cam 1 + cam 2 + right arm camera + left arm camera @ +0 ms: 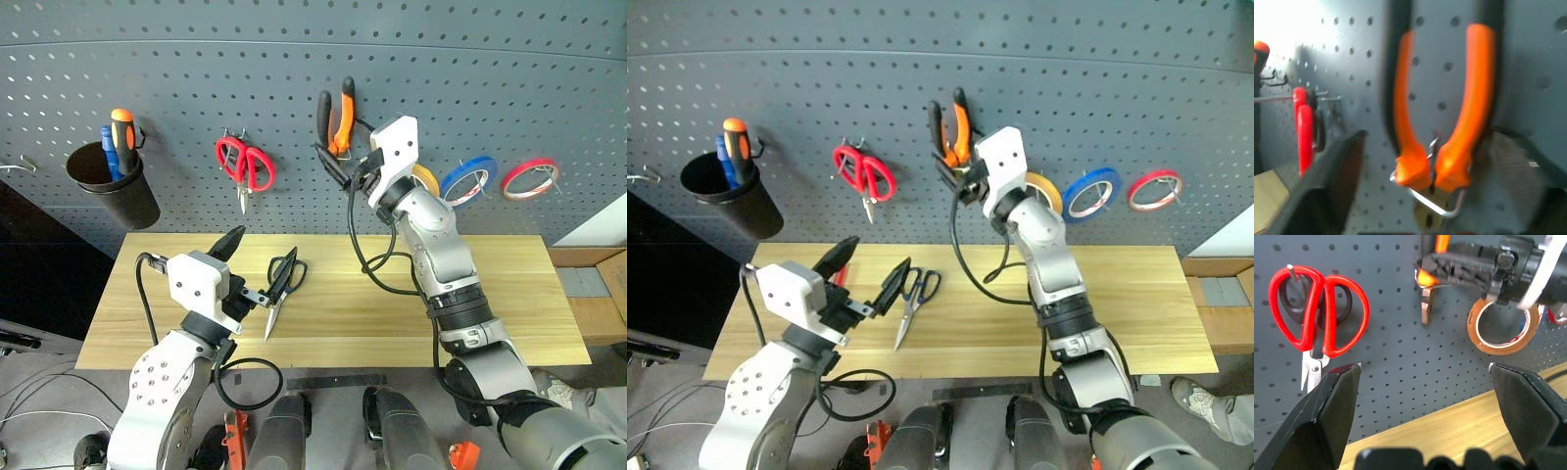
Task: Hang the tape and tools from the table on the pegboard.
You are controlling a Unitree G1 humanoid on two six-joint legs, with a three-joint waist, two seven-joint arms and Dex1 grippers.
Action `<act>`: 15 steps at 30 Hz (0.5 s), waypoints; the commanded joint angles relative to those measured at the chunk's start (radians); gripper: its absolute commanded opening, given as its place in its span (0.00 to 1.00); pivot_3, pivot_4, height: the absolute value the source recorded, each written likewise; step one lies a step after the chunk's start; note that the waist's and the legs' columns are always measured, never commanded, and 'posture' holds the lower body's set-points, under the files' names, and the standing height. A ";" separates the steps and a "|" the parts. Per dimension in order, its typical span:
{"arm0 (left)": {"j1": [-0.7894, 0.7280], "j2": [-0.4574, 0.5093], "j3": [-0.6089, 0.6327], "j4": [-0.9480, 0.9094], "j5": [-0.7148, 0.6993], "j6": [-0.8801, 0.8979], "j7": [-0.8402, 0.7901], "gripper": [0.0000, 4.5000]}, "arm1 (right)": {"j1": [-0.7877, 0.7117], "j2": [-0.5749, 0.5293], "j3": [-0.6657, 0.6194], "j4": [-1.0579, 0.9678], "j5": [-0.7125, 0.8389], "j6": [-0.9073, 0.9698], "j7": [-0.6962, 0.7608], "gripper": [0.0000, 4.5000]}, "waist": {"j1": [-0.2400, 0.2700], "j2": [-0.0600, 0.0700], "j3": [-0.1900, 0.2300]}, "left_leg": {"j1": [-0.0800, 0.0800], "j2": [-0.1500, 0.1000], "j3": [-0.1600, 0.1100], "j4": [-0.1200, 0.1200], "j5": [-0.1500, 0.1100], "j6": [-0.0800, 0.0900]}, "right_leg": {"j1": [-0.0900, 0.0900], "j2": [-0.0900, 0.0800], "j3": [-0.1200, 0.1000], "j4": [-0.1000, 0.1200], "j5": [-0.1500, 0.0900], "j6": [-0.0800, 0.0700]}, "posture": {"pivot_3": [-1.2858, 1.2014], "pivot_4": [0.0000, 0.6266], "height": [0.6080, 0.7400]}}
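Pegboard (294, 59), dark grey: pliers (335, 119) on a hook, handles up; yellow tape (427, 180) right of them. Right gripper (345, 168) at the pliers, jaws apart. Table (509, 294): dark-handled scissors (282, 284) left of centre; left gripper (245, 269) beside them, jaws apart.

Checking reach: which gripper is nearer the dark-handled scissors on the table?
Left. The left gripper hovers right beside the scissors; the right gripper is up at the pegboard by the pliers.

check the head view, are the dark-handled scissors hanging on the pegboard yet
No, the dark-handled scissors lie flat on the table, while the pegboard holds the red-handled scissors.
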 commanded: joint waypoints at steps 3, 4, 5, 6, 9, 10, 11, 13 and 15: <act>0.001 0.001 0.012 -0.015 -0.003 -0.007 0.004 1.00 | -0.008 -0.012 -0.004 -0.063 -0.006 0.006 -0.010 0.99 | 0.000 0.000 -0.001 | 0.001 0.000 0.000 0.000 0.001 0.000 | 0.001 0.000 0.000 0.001 0.001 -0.001 | 0.56 0.38 1.00; 0.001 0.001 0.012 -0.014 -0.003 -0.007 0.004 1.00 | -0.006 -0.014 -0.004 -0.068 -0.006 0.009 -0.008 0.99 | 0.000 0.000 -0.001 | 0.001 0.000 0.000 0.000 0.001 0.000 | 0.001 0.000 0.000 0.001 0.001 -0.001 | 0.56 0.38 1.00; 0.001 0.001 0.013 -0.012 -0.003 -0.007 0.004 1.00 | -0.003 -0.018 -0.002 -0.076 -0.005 0.009 -0.005 0.99 | 0.000 0.000 -0.001 | 0.001 0.000 0.000 0.000 0.001 0.000 | 0.001 0.000 0.000 0.001 0.001 -0.001 | 0.56 0.38 1.00; 0.002 0.001 0.017 -0.010 -0.004 -0.005 0.005 1.00 | 0.009 -0.026 0.001 -0.100 0.003 0.018 0.011 0.99 | 0.000 0.000 -0.001 | 0.001 0.000 0.000 0.000 0.001 0.000 | 0.001 0.000 0.000 0.001 0.001 -0.001 | 0.56 0.38 1.00; 0.013 0.012 0.035 0.009 0.006 0.016 0.013 1.00 | 0.058 -0.049 -0.006 -0.198 0.096 0.151 0.089 0.99 | 0.000 0.000 -0.001 | 0.001 0.000 0.000 0.000 0.001 0.000 | 0.001 0.000 0.000 0.000 0.001 -0.001 | 0.56 0.39 1.00; 0.017 0.013 0.044 0.018 0.003 0.024 0.014 1.00 | 0.072 -0.062 -0.013 -0.228 0.125 0.206 0.109 0.99 | 0.001 0.000 -0.002 | 0.001 0.000 0.000 0.000 0.001 0.000 | 0.001 0.000 0.000 0.000 0.001 -0.001 | 0.56 0.39 1.00; 0.023 0.015 0.062 0.034 -0.002 0.044 0.021 1.00 | 0.097 -0.093 -0.018 -0.275 0.174 0.291 0.149 0.99 | 0.001 0.000 -0.002 | 0.001 0.000 0.000 0.000 0.001 0.000 | 0.001 0.000 0.000 0.000 0.001 -0.001 | 0.56 0.39 1.00; 0.038 0.025 0.086 0.065 -0.020 0.063 0.009 1.00 | 0.164 -0.178 -0.014 -0.372 0.255 0.420 0.247 0.99 | 0.002 0.000 -0.002 | 0.001 0.000 0.000 0.000 0.000 0.001 | 0.001 0.000 0.000 -0.001 0.001 -0.001 | 0.56 0.39 1.00; 0.050 0.024 0.097 0.093 -0.026 0.087 0.016 1.00 | 0.229 -0.223 -0.026 -0.419 0.330 0.493 0.303 0.99 | 0.007 0.000 -0.002 | 0.001 0.000 -0.001 0.000 0.000 0.002 | 0.002 0.000 -0.001 -0.001 0.001 -0.001 | 0.55 0.39 1.00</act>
